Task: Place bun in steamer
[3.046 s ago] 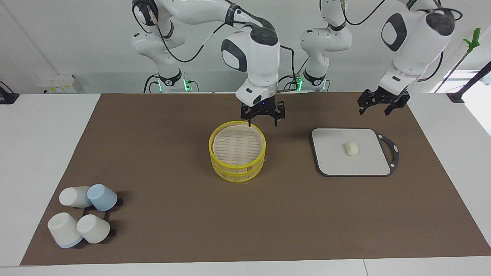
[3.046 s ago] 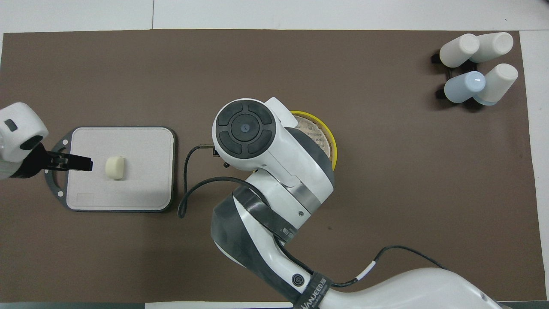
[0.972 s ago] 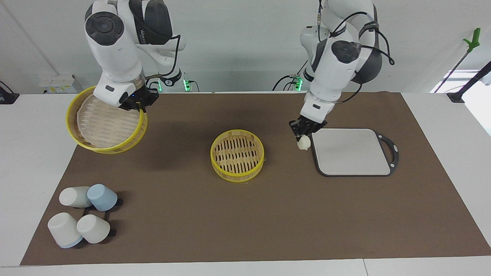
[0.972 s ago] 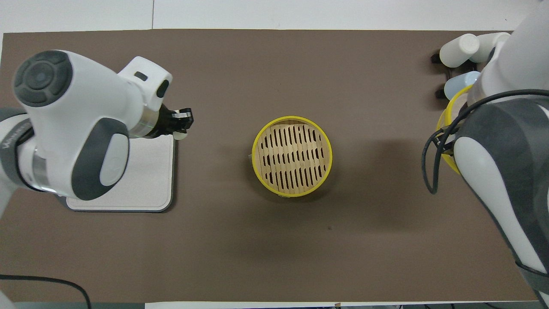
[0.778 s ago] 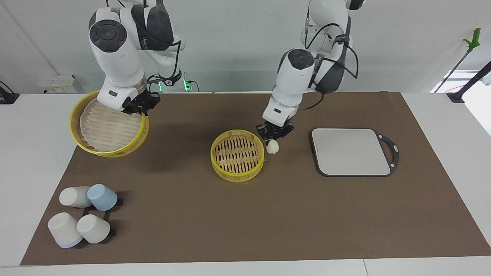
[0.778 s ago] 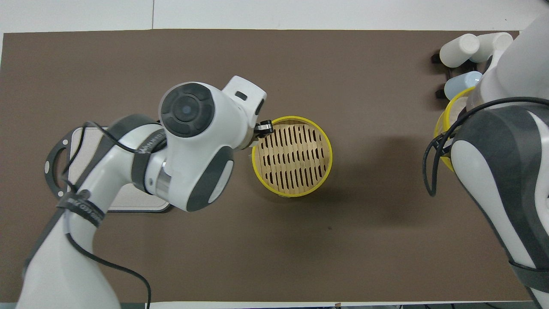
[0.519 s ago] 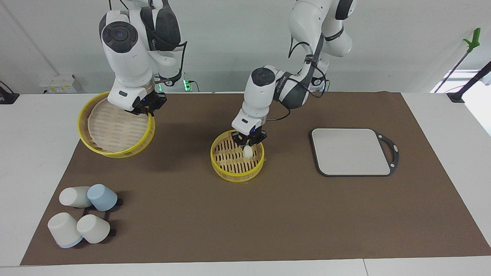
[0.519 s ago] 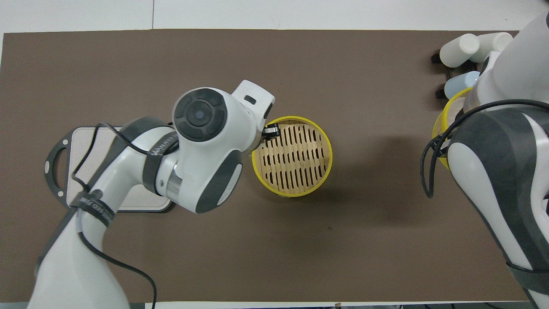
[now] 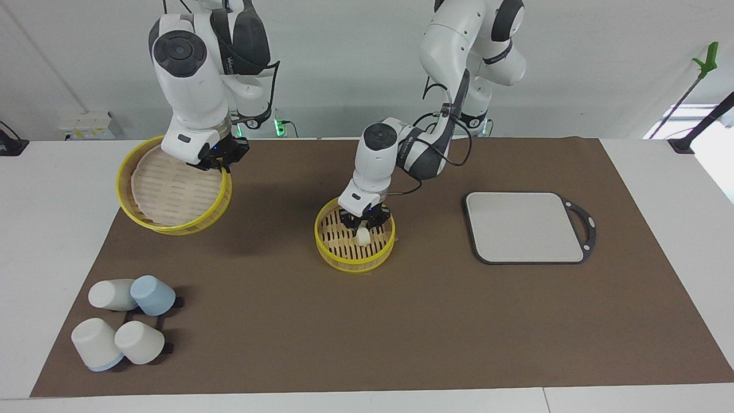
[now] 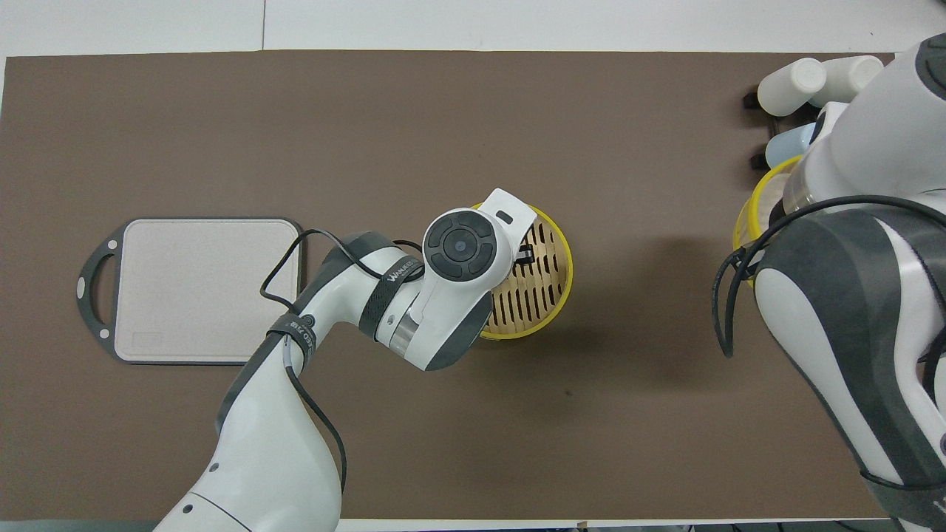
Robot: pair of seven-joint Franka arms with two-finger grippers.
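Note:
The steamer's lower tier, with yellow rim and slatted floor, stands mid-table; it also shows in the overhead view. My left gripper is down inside it, opening to let go of the small cream bun, which is at or just above the slats. The bun is hidden under the arm in the overhead view. My right gripper is shut on the rim of the paper-lined upper tier. It holds that tier tilted in the air over the right arm's end of the table; its rim peeks out in the overhead view.
A bare grey board with a black rim lies toward the left arm's end. Several white and blue cups lie on a black rack at the right arm's end, farther from the robots.
My left gripper carried the bun from the board across to the lower tier and lowered it inside. My right gripper lifted the upper tier away and now holds it almost still.

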